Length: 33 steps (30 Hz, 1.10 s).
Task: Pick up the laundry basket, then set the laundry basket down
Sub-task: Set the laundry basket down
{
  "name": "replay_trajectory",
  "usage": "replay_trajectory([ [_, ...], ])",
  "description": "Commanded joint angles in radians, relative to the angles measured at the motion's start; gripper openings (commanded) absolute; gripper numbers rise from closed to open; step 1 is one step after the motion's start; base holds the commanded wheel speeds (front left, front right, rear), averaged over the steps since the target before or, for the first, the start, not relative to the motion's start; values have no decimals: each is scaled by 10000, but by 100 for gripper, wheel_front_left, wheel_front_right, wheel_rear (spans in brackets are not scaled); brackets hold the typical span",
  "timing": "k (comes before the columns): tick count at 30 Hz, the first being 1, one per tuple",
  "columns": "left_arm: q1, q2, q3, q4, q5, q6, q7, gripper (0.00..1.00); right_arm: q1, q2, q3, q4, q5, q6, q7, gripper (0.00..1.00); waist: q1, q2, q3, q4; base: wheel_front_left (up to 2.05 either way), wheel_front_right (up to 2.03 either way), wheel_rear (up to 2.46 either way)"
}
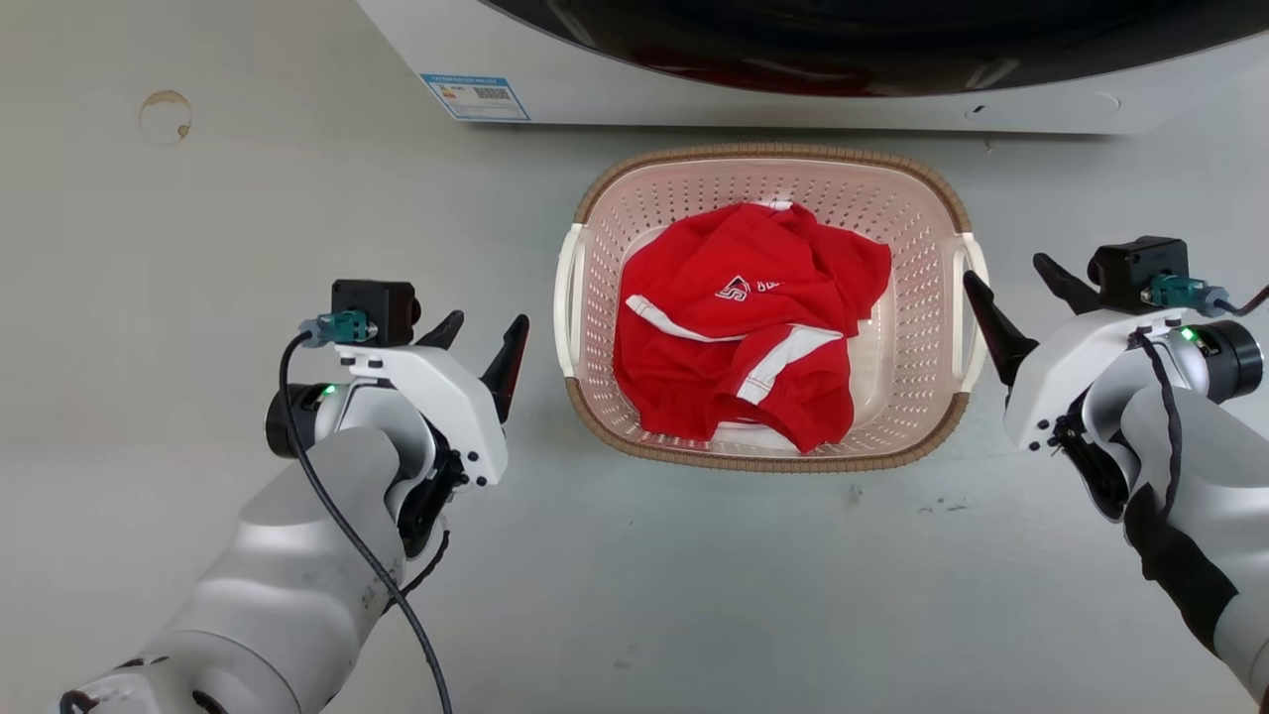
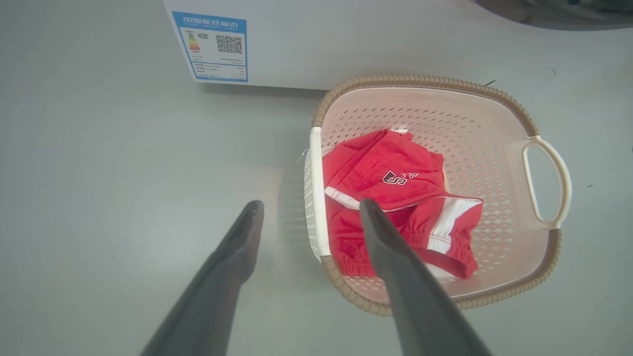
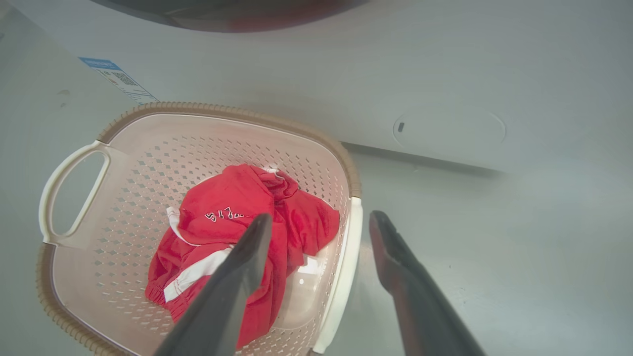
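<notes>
The laundry basket point(image 1: 773, 152) stands on the floor just in front of the washer, pale pink with a brown rim and white side handles. A crumpled red garment with white stripes point(image 1: 744, 317) lies inside it. My left gripper point(image 1: 488, 332) is open a short way left of the basket's left handle point(image 1: 567, 297). In the left wrist view that handle point(image 2: 315, 198) lines up between my fingers point(image 2: 310, 203). On the other side my right gripper point(image 1: 1006, 273) is open, its inner finger close against the right handle point(image 1: 977, 297). The right wrist view has this handle point(image 3: 346, 257) between the fingers point(image 3: 321, 216).
The white washer point(image 1: 615, 89) with its dark round door rises right behind the basket, and a blue energy label point(image 1: 479, 96) is stuck on its lower left corner. Pale grey floor point(image 1: 634, 595) spreads to both sides and in front. A round stain point(image 1: 164, 114) marks the floor at far left.
</notes>
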<state>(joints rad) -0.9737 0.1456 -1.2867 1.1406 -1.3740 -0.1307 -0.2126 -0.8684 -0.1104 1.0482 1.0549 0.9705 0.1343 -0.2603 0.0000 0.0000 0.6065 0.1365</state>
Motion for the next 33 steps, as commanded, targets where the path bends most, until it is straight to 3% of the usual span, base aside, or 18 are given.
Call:
replay_trajectory([
  [1, 250, 307, 124, -40, -43, 0, -159, 100, 535, -5, 57, -140, 107, -36, -15, 100, 0, 0, -314, -33, 0, 0, 0],
  [19, 1563, 643, 796, -98, -47, 0, -486, 100, 1795, -61, -869, -827, 105, -36, -15, 100, 0, 0, -2394, -265, 0, 0, 0],
  [26, 2387, 942, 2333, -571, 1249, 0, -490, 100, 2639, -152, -1713, -1516, -587, -36, -15, 100, 0, 0, -3415, -272, 0, 0, 0],
  [33, 4046, 1465, 4763, -1811, 3385, 101, -491, 100, 3850, -319, -2796, -2581, -1609, -36, -15, 100, 0, 0, -4562, -286, 0, 0, 0],
])
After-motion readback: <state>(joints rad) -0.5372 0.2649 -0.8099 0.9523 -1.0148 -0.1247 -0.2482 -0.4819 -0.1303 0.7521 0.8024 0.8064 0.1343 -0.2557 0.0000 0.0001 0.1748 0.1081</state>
